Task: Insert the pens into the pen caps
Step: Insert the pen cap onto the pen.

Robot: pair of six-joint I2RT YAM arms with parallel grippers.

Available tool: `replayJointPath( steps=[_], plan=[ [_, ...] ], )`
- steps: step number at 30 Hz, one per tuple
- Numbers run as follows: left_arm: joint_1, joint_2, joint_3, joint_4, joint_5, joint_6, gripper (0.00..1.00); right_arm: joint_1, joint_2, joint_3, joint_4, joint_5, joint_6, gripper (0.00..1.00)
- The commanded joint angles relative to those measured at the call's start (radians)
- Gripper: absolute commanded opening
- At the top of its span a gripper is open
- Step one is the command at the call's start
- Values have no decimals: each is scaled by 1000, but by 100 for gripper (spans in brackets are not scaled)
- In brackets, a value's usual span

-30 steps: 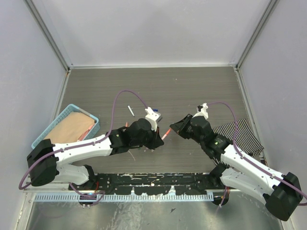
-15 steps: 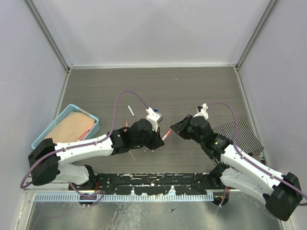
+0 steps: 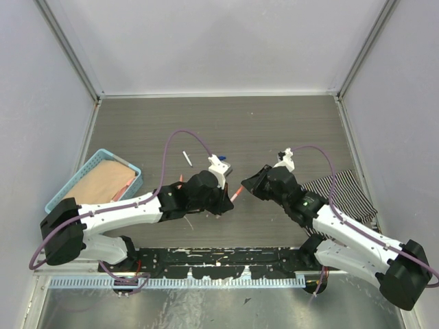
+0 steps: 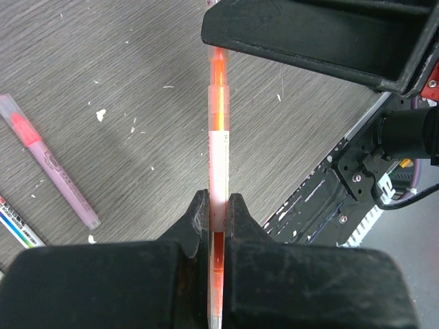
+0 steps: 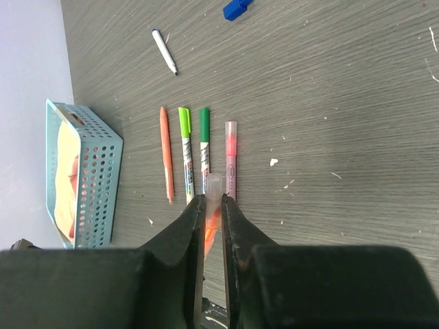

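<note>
My left gripper [image 3: 223,199] is shut on a white-barrelled pen [image 4: 217,137] with an orange tip and holds it above the table, pointing at my right gripper [image 3: 248,185]. The right gripper [image 5: 212,200] is shut on a clear pen cap [image 5: 214,184]; the orange tip shows inside the cap. In the left wrist view the pen's tip runs up toward the right gripper. On the table lie an orange pen [image 5: 166,154], a light-green pen [image 5: 185,147], a green pen [image 5: 204,137] and a pink pen [image 5: 230,157].
A small white pen with a dark tip [image 5: 164,51] and a blue cap [image 5: 237,8] lie farther out. A blue basket [image 3: 96,179] stands at the left. A striped cloth [image 3: 350,192] lies at the right. The pink pen also shows in the left wrist view [image 4: 51,161].
My right gripper has moved a little to the left, closer to the left gripper, with the cap over the pen's tip. The left arm has hardly moved.
</note>
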Motion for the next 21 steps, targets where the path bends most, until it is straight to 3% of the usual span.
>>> replayJointPath(
  steps=[1, 9, 21],
  plan=[
    [-2, -7, 22, 95, -48, -7, 0, 35, 4, 53, 4, -8, -27, 1],
    [-2, -17, -1, 142, -73, -13, 0, 58, 2, 89, 8, 4, -57, 1],
    [-3, -91, -79, 433, -119, 63, 0, 101, 2, 212, 19, 32, -227, 1]
  ],
)
